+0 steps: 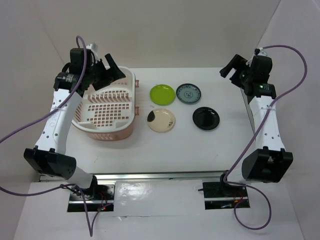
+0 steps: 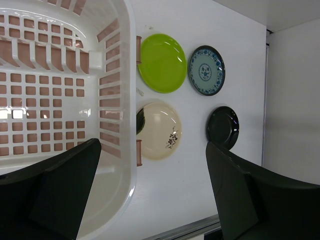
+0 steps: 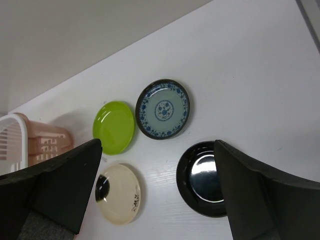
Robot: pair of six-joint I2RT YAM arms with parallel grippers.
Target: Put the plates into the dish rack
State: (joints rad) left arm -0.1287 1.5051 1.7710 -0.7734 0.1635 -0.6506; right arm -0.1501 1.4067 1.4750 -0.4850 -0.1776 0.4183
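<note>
Four small plates lie flat on the white table: lime green [image 1: 162, 94] [image 2: 161, 63] [image 3: 114, 127], blue-grey patterned [image 1: 189, 93] [image 2: 206, 70] [image 3: 163, 108], cream with a dark blotch [image 1: 161, 120] [image 2: 158, 130] [image 3: 118, 193] and glossy black [image 1: 206, 118] [image 2: 223, 127] [image 3: 200, 178]. The pink dish rack [image 1: 106, 106] [image 2: 65, 105] with its white grid insert stands to their left, with no plate in it. My left gripper [image 1: 106, 69] [image 2: 152, 192] is open and empty, high over the rack's far end. My right gripper [image 1: 233, 70] [image 3: 157, 192] is open and empty, high above the table's far right.
White walls enclose the table at the back and on both sides. A metal rail [image 1: 160, 176] runs along the near edge. Purple cables loop from both arms.
</note>
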